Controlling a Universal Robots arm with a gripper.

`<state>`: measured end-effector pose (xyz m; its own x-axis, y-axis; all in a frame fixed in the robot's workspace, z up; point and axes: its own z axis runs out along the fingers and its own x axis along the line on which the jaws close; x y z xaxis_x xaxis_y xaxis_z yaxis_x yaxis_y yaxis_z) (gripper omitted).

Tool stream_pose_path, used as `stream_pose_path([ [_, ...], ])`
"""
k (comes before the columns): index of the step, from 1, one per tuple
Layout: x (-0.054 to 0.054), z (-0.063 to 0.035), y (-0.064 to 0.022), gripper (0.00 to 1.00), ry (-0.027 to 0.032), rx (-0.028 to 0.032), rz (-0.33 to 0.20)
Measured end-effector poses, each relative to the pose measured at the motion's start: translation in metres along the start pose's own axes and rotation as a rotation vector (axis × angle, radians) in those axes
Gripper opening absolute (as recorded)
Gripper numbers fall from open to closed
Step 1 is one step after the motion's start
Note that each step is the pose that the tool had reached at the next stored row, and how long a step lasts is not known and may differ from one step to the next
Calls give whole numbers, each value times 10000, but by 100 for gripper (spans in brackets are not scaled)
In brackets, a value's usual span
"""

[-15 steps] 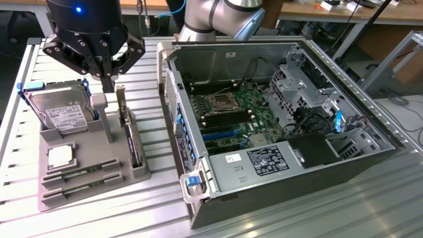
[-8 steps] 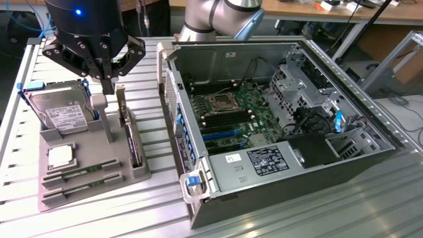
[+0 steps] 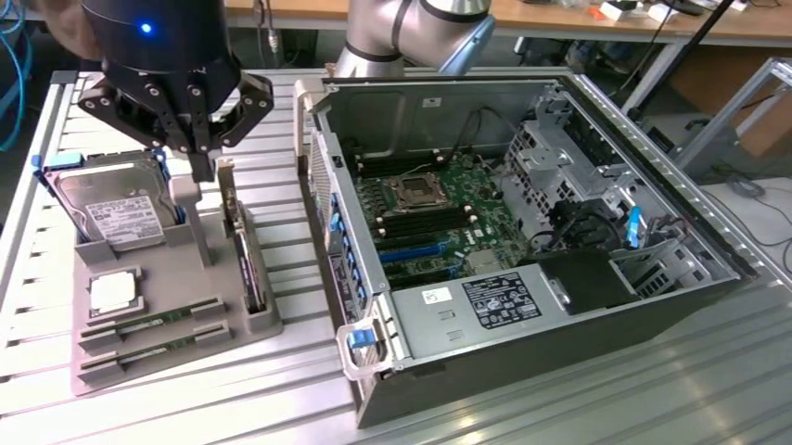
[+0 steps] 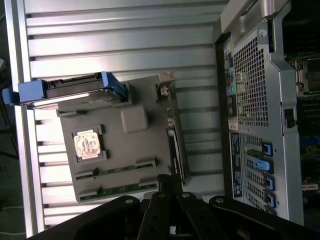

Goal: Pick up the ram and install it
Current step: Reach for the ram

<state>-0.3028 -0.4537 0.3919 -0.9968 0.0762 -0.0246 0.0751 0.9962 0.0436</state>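
Looking at the grey holder [image 3: 185, 278] on the slatted surface [image 3: 297, 278], you find the ram [image 3: 148, 323] not yet touched. It sits in a slot at the end of the holder nearest to the exterior camera, with a second green stick [image 3: 148, 353] just beside it in the next slot. Your pincer [image 3: 203, 172] hangs high above the holder, near the upright dark card [image 3: 244, 250] and close to the end of the ram slots. Its jaws are pressed together and carry nothing. In the wrist view the pincer [image 4: 167, 181] is close to the end of the card [image 4: 175, 142], and the ram [image 4: 117, 170] lies to one side of it. So I judge that you are at the approach for the pick, with nothing of the task done yet. A grasp, I think, calls for jaws that are spread first and lined up across the thin long edge of the stick, because the slot walls seem to leave little room. The open computer case [image 3: 396, 116] with its motherboard [image 3: 433, 213] stands at the exterior view's right.
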Motion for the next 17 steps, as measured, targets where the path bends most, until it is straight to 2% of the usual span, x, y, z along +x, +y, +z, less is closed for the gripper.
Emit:
stream_pose_path([
  [13,-6,-4,-83,10,0,4,0],
  [17,-10,-6,-133,10,-1,16,0],
])
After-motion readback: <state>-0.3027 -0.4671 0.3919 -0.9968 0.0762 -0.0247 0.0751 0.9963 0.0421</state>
